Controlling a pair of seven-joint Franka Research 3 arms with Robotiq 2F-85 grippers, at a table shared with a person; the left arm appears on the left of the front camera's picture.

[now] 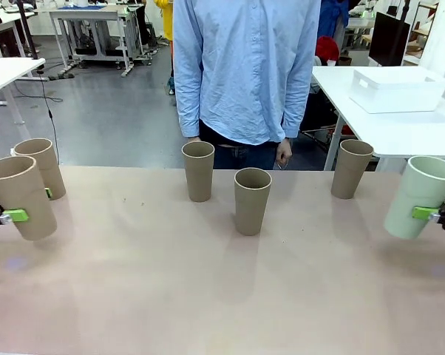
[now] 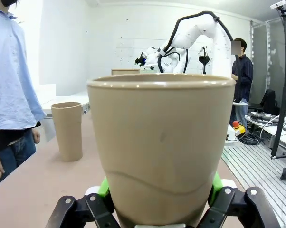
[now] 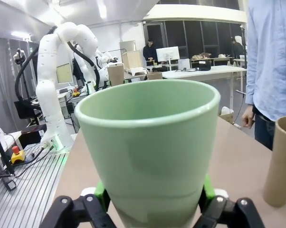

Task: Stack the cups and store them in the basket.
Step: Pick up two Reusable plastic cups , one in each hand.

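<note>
A pale table (image 1: 171, 296) is stretching from the robot at 6 o'clock to a person (image 1: 245, 66) who is standing at 12 o'clock in a light blue shirt. Six cups are showing, and none is sitting inside another yet.

At 9 o'clock, the left gripper (image 2: 158, 197) is clamping its green pads on a tan cup (image 1: 19, 196), which is leaning and appears to be lifted off the table. At 3 o'clock, the right gripper (image 3: 152, 197) is grasping the mint-green cup (image 1: 422, 196) the same way, also leaning.

Four more tan cups are standing upright and loose:
- one (image 1: 43, 164) is just behind the held cup, at about 10 o'clock
- one (image 1: 198, 171) is at 12 o'clock, near the person
- one (image 1: 252, 201) is at the table's centre
- one (image 1: 352, 168) is at about 2 o'clock

The basket (image 1: 400, 97), a white bin, is sitting on a separate white table (image 1: 429, 129) beyond the far right corner, at about 2 o'clock and well apart from every cup. No cup is showing in it.

The task is looking barely begun. Two cups are being gripped, while all the stacking and the move to the basket are waiting to be done.
</note>
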